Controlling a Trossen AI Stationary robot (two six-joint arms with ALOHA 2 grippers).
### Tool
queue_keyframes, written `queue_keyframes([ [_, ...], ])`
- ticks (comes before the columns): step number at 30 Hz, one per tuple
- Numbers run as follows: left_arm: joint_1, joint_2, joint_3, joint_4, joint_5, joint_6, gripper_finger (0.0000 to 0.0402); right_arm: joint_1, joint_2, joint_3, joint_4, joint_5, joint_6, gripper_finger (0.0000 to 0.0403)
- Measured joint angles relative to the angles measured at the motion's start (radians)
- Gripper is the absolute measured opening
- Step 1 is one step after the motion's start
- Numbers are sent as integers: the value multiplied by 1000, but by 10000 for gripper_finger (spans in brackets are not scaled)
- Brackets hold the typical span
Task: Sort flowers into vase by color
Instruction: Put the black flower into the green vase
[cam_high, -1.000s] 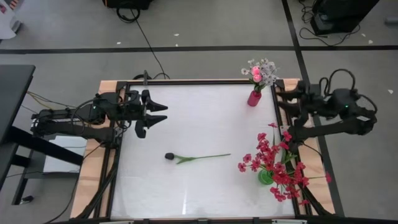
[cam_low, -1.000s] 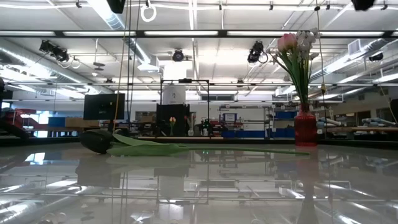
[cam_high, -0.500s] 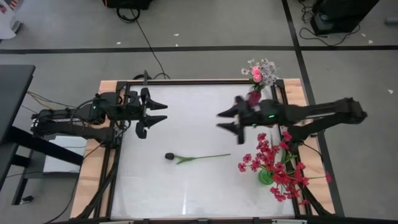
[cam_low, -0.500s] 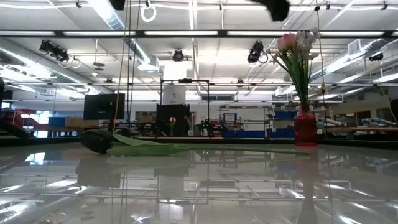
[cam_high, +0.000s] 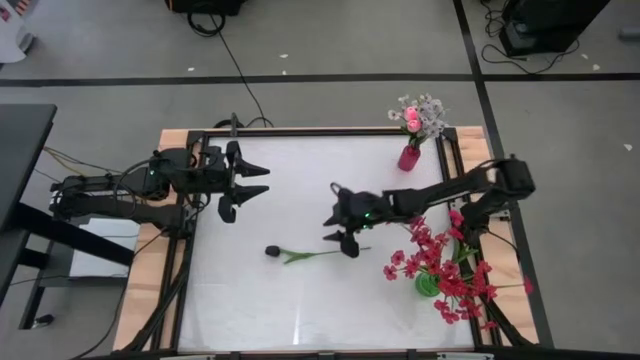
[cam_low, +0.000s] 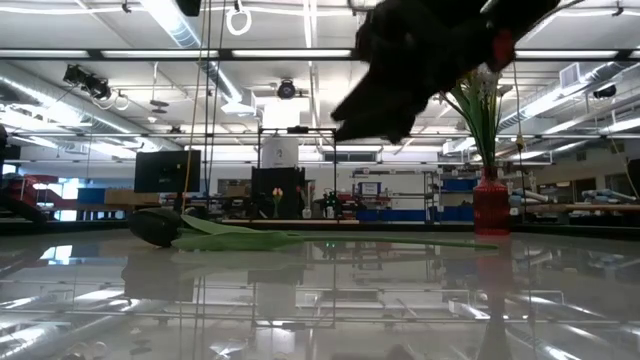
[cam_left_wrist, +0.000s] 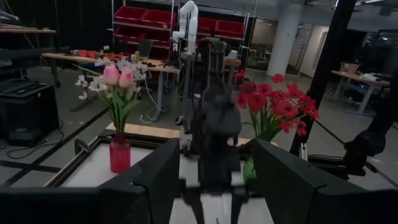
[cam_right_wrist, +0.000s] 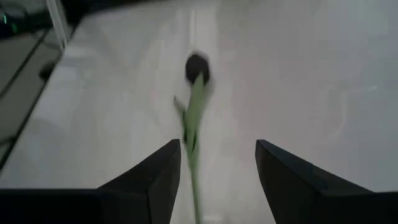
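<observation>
A flower with a dark, nearly black bud (cam_high: 272, 251) lies flat on the white table, its green stem (cam_high: 318, 254) running toward the right. My right gripper (cam_high: 334, 216) hovers open above the stem's free end, tipped downward. In its wrist view the bud (cam_right_wrist: 197, 67) and stem (cam_right_wrist: 193, 121) lie ahead of the gripper (cam_right_wrist: 217, 180), apart from the fingers. My left gripper (cam_high: 256, 186) waits open and level at the table's left side. A red vase (cam_high: 408, 157) with pink and white flowers stands at the far right. A green vase (cam_high: 427, 284) with red flowers stands at the near right.
The table's dark frame rail (cam_high: 300, 132) borders the white top. The red sprays (cam_high: 440, 255) spread wide beside my right arm. Open white surface (cam_high: 300, 310) lies near the front edge. In the low view the red vase (cam_low: 490, 208) stands behind the stem's end.
My right arm has swung out from the table's right edge toward the left and down, tipping its gripper downward, and now hangs over the stem's free end. The flower has stayed where it was.
</observation>
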Motion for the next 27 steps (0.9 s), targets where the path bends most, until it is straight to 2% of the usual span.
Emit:
queue_keyframes([
  [7, 0, 0, 0, 0, 0, -41, 208, 36, 163, 0, 127, -111, -16, 215],
  [12, 0, 0, 0, -1, 0, -42, 208, 53, 247, 4, 161, -114, -61, 214],
  [18, 0, 0, 0, -2, 0, -41, 208, 61, 346, 74, 72, -82, -135, 188],
  [22, 0, 0, 0, -2, 0, -45, 208, 62, 380, 145, -18, -26, -182, 142],
  [27, 0, 0, 0, -2, 0, -46, 208, 59, 375, 210, -144, 18, -218, 24],
])
